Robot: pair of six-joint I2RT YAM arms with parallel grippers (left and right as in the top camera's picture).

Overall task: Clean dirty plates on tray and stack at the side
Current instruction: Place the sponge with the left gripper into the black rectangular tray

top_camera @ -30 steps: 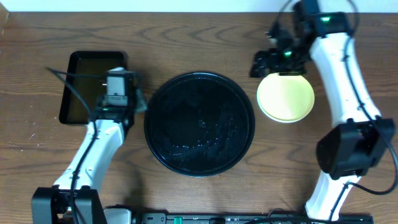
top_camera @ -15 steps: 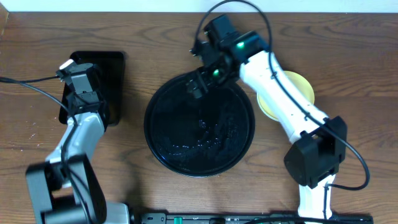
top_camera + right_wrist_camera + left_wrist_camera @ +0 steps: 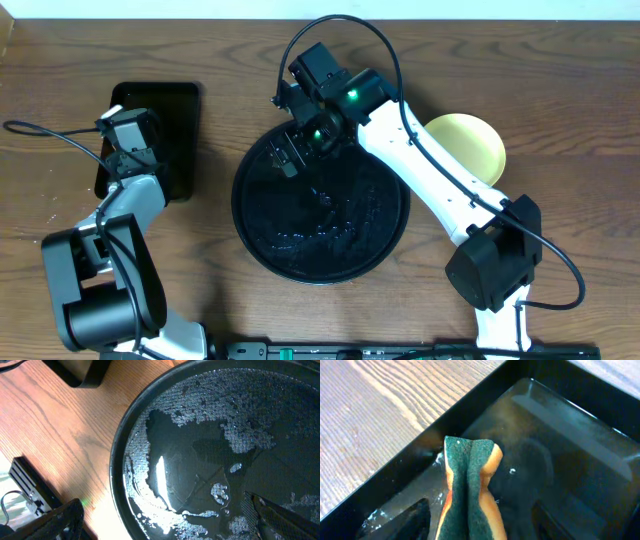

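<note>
Green-and-orange sponge (image 3: 470, 485) stands folded in the wet rectangular tray (image 3: 580, 460) at upper left, between the parted jaws of the left gripper (image 3: 130, 140); whether they touch it is hard to judge. The right gripper (image 3: 288, 152) gapes wide, holding nothing, above the droplet-beaded upper left of the round black tray (image 3: 300, 252). A yellow plate (image 3: 472, 145) lies to the right of that tray, partly hidden by the arm.

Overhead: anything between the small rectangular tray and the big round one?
Nothing. In the overhead view, only a bare strip of wooden table separates the rectangular tray from the round tray.
</note>
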